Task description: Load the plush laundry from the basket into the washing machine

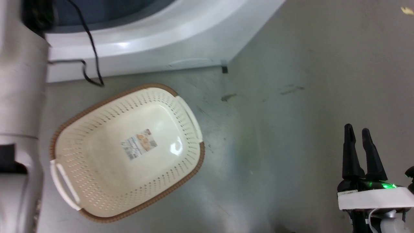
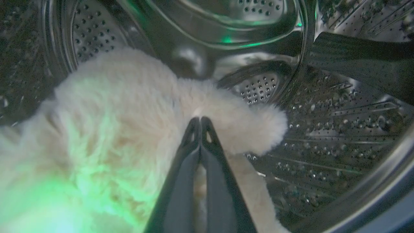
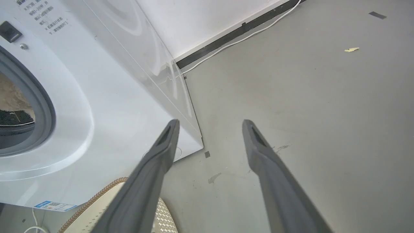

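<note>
The fluffy cream plush laundry (image 2: 123,129) lies inside the shiny perforated steel drum (image 2: 326,110) of the washing machine (image 1: 148,42). In the left wrist view my left gripper (image 2: 200,119) is inside the drum, its dark fingers pressed together with fur caught between them. The cream basket (image 1: 97,110) stands on the floor before the washer with nothing in it, the sticker (image 1: 139,144) on its bottom showing. My right gripper (image 1: 357,131) hovers open over bare floor to the right of the basket, holding nothing. The washer's white front (image 3: 113,97) and the basket rim (image 3: 106,194) show left of its fingers.
My pale left forearm (image 1: 19,97) rises along the left edge toward the washer's opening, trailing a black cable (image 1: 92,48). Grey floor (image 1: 307,81) spreads to the right of the washer. A white cable (image 3: 233,42) runs along the wall's dark skirting.
</note>
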Tool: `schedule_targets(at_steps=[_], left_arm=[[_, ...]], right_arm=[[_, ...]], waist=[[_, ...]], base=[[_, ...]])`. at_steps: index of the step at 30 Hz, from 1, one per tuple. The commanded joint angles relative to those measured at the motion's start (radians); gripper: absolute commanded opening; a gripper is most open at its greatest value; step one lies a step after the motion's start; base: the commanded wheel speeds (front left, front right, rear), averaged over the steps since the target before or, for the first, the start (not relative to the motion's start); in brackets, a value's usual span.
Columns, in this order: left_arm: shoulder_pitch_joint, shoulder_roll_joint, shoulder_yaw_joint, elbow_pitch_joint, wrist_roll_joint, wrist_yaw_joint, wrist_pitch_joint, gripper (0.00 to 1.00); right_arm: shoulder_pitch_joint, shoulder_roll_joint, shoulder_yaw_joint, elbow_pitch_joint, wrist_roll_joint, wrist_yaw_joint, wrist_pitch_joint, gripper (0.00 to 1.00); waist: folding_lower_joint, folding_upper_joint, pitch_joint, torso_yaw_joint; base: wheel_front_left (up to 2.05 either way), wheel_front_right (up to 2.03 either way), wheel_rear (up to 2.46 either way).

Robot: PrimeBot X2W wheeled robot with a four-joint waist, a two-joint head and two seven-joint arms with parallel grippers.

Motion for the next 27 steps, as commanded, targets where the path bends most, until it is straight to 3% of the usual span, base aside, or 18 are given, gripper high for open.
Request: schedule_targets(at_steps=[1,17,27], left_arm=[[-0.033,0.011,0.003,-0.003,0.010,0.005,-0.005,0.00],[-0.209,0.133,0.014,-0.018,0.039,0.026,0.015,0.00],[-0.225,0.130,0.006,0.013,0.025,0.030,0.060,0.00]], right_arm=[[-0.008,0.000,0.003,-0.009,0.009,-0.001,-0.004,1.00],[0.042,0.000,0.036,-0.076,0.035,-0.001,-0.004,1.00],[0.047,0.000,0.035,-0.103,0.041,-0.001,-0.004,1.00]], waist=[[-0.0001,-0.0001,0.040,-0.035],[-0.0001,-0.0001,0.155,-0.112],[-0.0001,-0.0001,0.195,-0.110]], base=[[0.00,0.00,0.00],[0.00,0.00,0.00],[0.00,0.00,0.00]])
